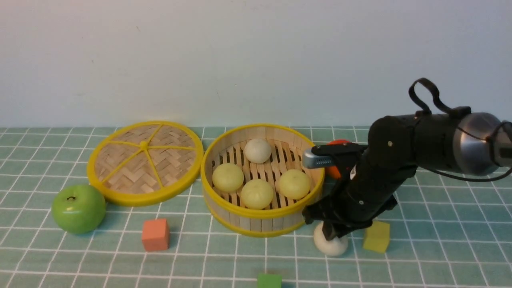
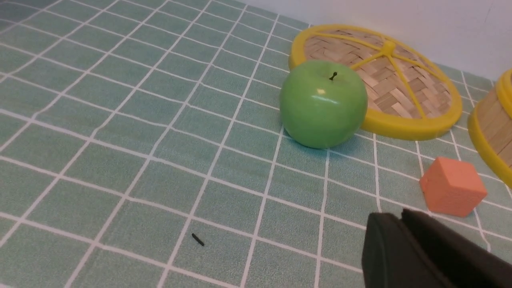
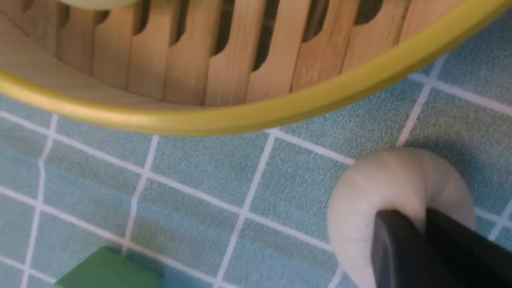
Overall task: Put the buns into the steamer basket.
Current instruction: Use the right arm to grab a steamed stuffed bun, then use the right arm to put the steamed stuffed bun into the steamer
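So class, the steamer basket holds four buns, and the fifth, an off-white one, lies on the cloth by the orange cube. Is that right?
Not quite. The fifth bun lies beside the yellow cube, not the orange cube, as the front view shows. The steamer basket does hold four buns.

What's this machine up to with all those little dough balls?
It is loading buns into the steamer basket. Four buns already lie on its slatted floor: three yellowish and one white. The right gripper is down on the tablecloth just in front of the basket, its jaws pinched into the last white bun, which is dented by the squeeze and not yet lifted. The left gripper hangs shut and empty near the green apple. The basket's lid lies flat beside it.
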Controlling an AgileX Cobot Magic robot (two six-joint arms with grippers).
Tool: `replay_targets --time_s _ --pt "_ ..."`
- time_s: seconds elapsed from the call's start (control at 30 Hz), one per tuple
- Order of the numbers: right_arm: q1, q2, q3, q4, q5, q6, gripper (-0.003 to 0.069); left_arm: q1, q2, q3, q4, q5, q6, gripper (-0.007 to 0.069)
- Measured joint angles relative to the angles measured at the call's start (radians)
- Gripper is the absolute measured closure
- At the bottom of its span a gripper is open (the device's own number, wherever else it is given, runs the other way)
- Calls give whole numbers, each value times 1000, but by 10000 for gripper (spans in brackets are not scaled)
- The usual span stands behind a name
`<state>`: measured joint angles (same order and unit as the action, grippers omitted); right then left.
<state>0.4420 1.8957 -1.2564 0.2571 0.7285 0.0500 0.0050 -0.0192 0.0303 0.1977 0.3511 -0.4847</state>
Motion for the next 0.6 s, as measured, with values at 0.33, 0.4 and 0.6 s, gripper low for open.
replay_targets --time_s 0.33,0.4,0.6 --pt "0 -59 -421 -36 156 -19 644 0 0 0 44 1 0 558" --pt "0 -34 -474 -38 137 -35 644 0 0 0 44 1 0 557" --pt "0 199 -585 -31 46 -67 644 0 0 0 45 2 0 552"
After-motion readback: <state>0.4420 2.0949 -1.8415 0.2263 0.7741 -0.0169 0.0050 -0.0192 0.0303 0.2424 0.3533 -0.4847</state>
